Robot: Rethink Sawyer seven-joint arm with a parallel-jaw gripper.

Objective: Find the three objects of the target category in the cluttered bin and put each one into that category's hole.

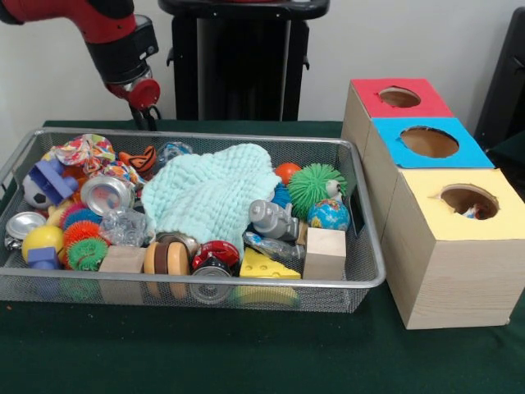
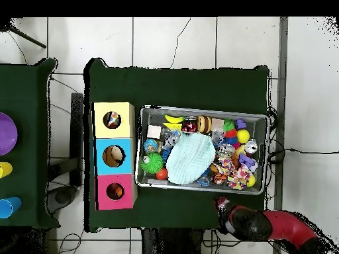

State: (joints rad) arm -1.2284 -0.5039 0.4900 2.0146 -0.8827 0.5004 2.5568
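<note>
A wire mesh bin (image 1: pixel 205 281) (image 2: pixel 198 110) holds a jumble of toys. A mint cloth (image 1: pixel 209 193) (image 2: pixel 190 161) covers its middle. Around the cloth lie a green spiky ball (image 1: pixel 316 187) (image 2: pixel 153 163), a globe ball (image 1: pixel 328 215), an orange ball (image 1: pixel 287 172), a wooden block (image 1: pixel 325 253), a yellow cheese wedge (image 1: pixel 267 265), a silver can (image 1: pixel 107 194) and a yellow ball (image 1: pixel 41 240). My gripper (image 1: pixel 146 119) (image 2: pixel 220 202) hangs just outside the bin's far left rim in the front view. It holds nothing that I can see.
Three boxes with round holes stand in a row beside the bin: red (image 1: pixel 369 103) (image 2: pixel 102 192), blue (image 1: pixel 385 131) (image 2: pixel 99 155) and yellow (image 1: pixel 426 222) (image 2: pixel 122 109). In the overhead view something shows inside each hole. Green cloth covers the table (image 1: pixel 246 353).
</note>
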